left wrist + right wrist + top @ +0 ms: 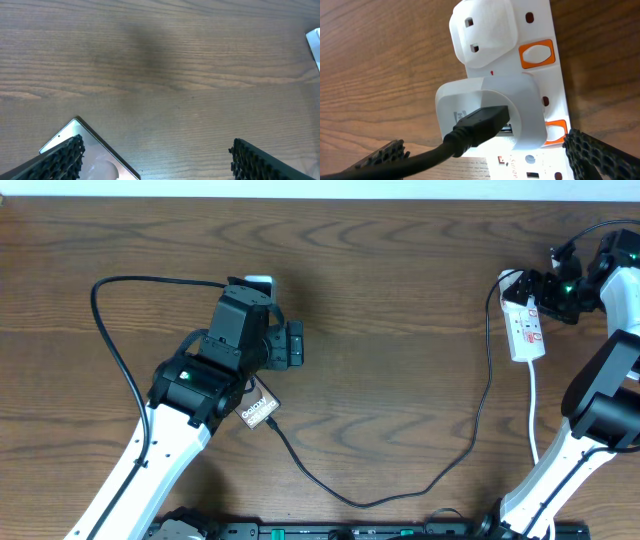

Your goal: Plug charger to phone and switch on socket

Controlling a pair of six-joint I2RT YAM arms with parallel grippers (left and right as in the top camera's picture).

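The phone (258, 412), dark with white "Galaxy" lettering, lies mostly hidden under my left arm; one corner shows in the left wrist view (97, 152). The charger cable (400, 492) runs from the phone's lower end in a loop across the table to the socket (526, 330), a white power strip at the right. I cannot tell if the tip is seated in the phone. My left gripper (288, 345) (157, 165) is open and empty above the table. My right gripper (535, 288) (490, 162) is open, straddling the socket (540, 95), where the cable's black plug (480, 125) sits in a white adapter (520, 100).
Two orange rocker switches (537, 54) (556, 131) sit on the strip's right side. A white plug (482, 32) fills the far outlet. The strip's white cord (534, 415) trails toward the front. The white object (258, 282) (315, 42) behind my left gripper is its wrist camera.
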